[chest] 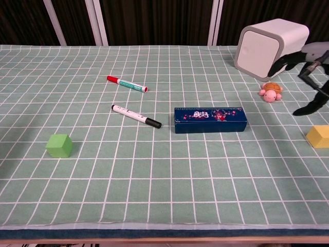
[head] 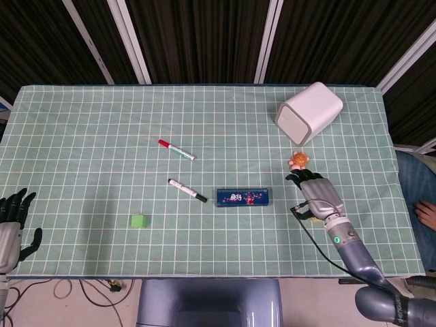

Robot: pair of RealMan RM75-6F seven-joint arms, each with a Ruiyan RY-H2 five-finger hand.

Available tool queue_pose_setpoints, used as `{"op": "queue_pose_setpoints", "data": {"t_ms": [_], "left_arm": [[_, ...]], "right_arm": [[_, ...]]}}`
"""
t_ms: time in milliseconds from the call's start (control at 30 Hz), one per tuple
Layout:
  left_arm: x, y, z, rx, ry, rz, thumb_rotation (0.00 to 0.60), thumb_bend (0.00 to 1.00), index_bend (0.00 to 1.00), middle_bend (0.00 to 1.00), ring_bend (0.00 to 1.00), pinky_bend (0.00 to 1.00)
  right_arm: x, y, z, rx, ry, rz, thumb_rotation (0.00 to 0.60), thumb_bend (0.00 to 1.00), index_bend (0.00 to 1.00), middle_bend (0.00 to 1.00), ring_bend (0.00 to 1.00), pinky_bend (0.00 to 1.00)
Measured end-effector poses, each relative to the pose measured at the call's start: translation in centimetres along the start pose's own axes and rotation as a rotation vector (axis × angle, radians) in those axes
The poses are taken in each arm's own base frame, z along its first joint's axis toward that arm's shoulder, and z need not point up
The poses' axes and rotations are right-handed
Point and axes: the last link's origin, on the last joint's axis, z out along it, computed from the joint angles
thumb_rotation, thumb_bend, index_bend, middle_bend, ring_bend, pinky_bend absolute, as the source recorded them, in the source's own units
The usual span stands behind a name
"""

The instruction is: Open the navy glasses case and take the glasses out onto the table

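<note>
Left hand point(head: 12, 225) at near left table corner, over the cloth, fingers spread, holding nothing; unseen in chest view. Green cube point(head: 139, 221) on checked tablecloth point(head: 88, 136), near-left of centre. Navy glasses case point(head: 242, 197) flat near table centre, lid closed, long side across the view, patterned label facing up. Right hand point(head: 319, 197) just right of the case, over the cloth, not touching the case; fingers apart, nothing held. Seen at right edge of chest view point(chest: 308, 77), raised above the cloth, dark fingers splayed. Yellow cube point(chest: 319, 136) near right edge in chest view, mostly hidden under right hand in head view. Black-capped marker point(head: 187, 191) just left of the case, apart from it, lying diagonal. Red-capped marker point(head: 176, 150) farther back, also diagonal. Toy turtle point(head: 298, 161) beyond right hand, close to fingertips; contact cannot be told. White rounded box point(head: 308, 112) tipped on its side at far right, grey-rimmed face toward table centre.
</note>
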Motion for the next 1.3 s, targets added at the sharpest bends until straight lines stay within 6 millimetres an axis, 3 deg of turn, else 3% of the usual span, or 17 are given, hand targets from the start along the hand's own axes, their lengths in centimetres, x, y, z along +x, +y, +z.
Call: {"op": "queue_pose_setpoints", "data": {"t_ms": [367, 867, 1300], "left_arm": [[0.0, 0.0, 0.0, 0.011, -0.005, -0.011, 0.600, 0.45, 0.05, 0.00, 0.00, 0.00], [0.0, -0.1, 0.0, 0.022, -0.018, -0.021, 0.600, 0.45, 0.05, 0.00, 0.00, 0.00], [0.0, -0.1, 0.0, 0.023, -0.026, -0.022, 0.600, 0.45, 0.05, 0.00, 0.00, 0.00]], "right_arm": [[-2.7, -5.6, 3.3, 0.021, 0.006, 0.019, 0.600, 0.22, 0.23, 0.17, 0.15, 0.23], [-3.7, -9.8, 5.3, 0.044, -0.008, 0.024, 0.600, 0.24, 0.23, 0.20, 0.20, 0.23], [-4.7, -11.4, 6.3, 0.037, -0.010, 0.022, 0.600, 0.29, 0.23, 0.23, 0.23, 0.23]]}}
